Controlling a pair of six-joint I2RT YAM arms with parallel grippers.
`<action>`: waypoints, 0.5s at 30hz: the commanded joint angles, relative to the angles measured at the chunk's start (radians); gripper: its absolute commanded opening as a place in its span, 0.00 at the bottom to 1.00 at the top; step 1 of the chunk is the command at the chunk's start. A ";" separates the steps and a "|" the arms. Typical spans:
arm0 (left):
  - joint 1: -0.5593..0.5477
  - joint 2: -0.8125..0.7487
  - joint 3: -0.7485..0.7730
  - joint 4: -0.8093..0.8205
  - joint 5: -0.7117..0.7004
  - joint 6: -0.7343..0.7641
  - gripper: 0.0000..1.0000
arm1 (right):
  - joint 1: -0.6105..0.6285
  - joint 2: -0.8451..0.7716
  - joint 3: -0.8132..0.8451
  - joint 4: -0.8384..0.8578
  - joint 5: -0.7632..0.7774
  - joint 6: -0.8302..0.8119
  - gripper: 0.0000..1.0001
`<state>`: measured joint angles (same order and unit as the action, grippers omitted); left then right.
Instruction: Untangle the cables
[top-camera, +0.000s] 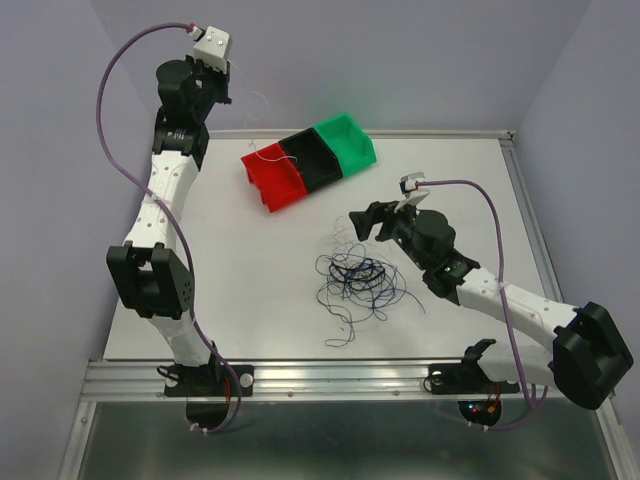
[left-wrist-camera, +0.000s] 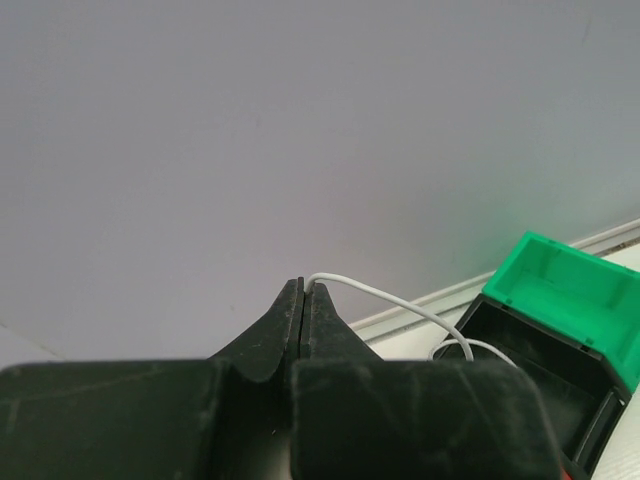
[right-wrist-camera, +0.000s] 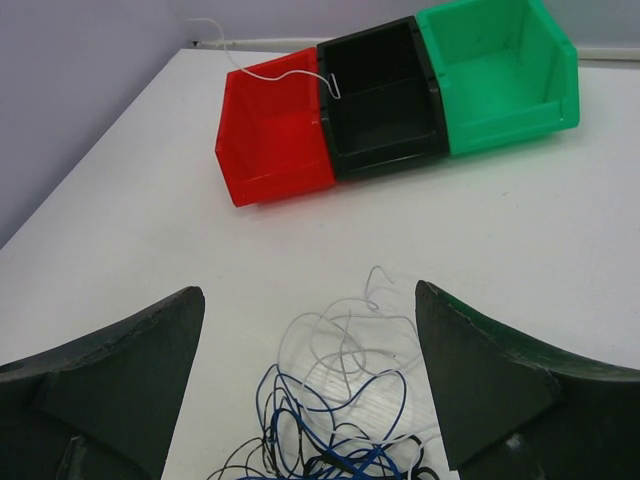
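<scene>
A tangle of thin white, dark blue and black cables (top-camera: 358, 280) lies on the white table right of centre; it also shows in the right wrist view (right-wrist-camera: 340, 420). My right gripper (top-camera: 365, 222) is open and empty, its fingers held well above the far edge of the tangle (right-wrist-camera: 308, 290). My left gripper (top-camera: 225, 85) is raised high at the back left, shut on one white cable (left-wrist-camera: 400, 300) pinched at its tips (left-wrist-camera: 303, 285). That cable trails down across the red bin (right-wrist-camera: 285, 73) to the rim of the black bin.
A red bin (top-camera: 275, 180), a black bin (top-camera: 315, 160) and a green bin (top-camera: 350, 140) stand side by side at the back centre. A metal rail runs along the table's right edge (top-camera: 530, 215). Purple arm cords loop beside both arms.
</scene>
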<state>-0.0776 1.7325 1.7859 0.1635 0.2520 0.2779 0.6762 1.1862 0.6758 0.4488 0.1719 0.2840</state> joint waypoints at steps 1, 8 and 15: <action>0.006 -0.056 0.095 0.031 0.018 -0.017 0.00 | 0.006 -0.010 -0.004 0.033 -0.011 -0.003 0.91; 0.009 -0.047 0.219 -0.012 0.000 -0.025 0.00 | 0.006 -0.010 -0.004 0.034 -0.012 -0.008 0.91; 0.009 -0.033 0.300 -0.022 0.029 -0.045 0.00 | 0.008 -0.004 -0.002 0.034 -0.023 -0.009 0.91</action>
<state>-0.0761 1.7306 2.0205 0.1204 0.2607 0.2535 0.6762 1.1862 0.6758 0.4488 0.1596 0.2836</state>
